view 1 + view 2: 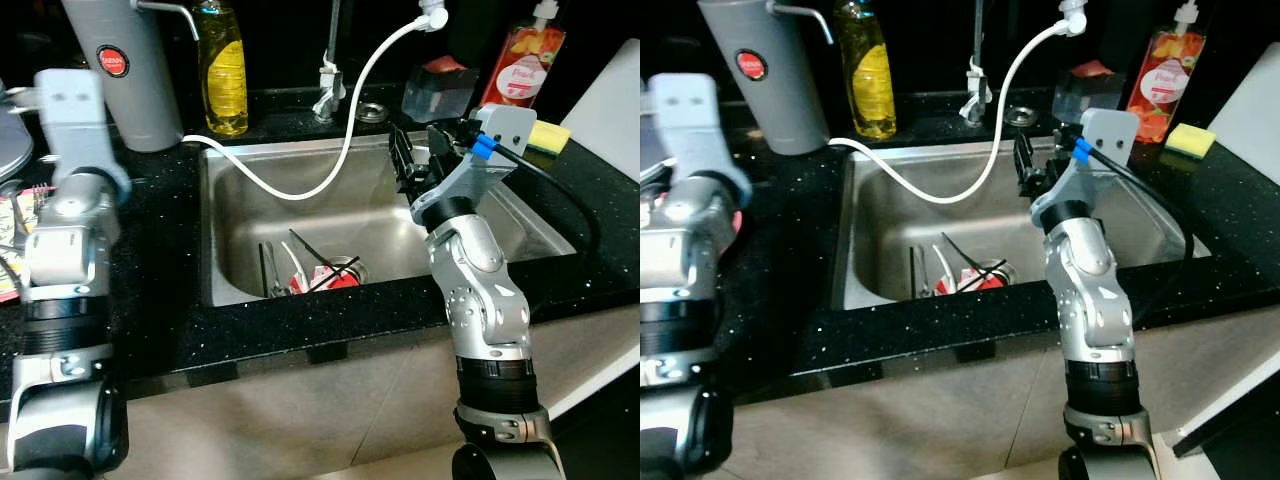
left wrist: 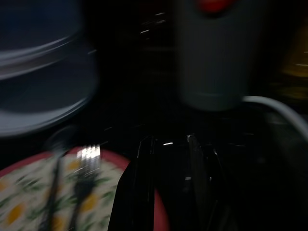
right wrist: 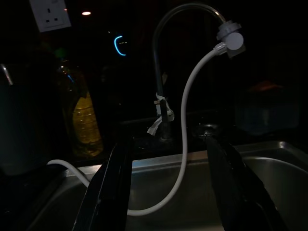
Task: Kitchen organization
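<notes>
Steel sink (image 1: 232, 180), utensils (image 1: 310, 272) at its drain, right gripper (image 1: 412, 160) above, fingers spread, empty.

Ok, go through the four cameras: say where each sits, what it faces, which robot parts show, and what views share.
Left eye: head, looking down at the sink; both silver arms, right gripper above the basin.
Right eye: beside it, same scene, slightly shifted.
Left wrist: along the left gripper over the dark counter, toward a grey canister and patterned plate.
Right wrist: along its open fingers toward faucet and white hose.
Shared: hose, canister, yellow bottle.
</notes>
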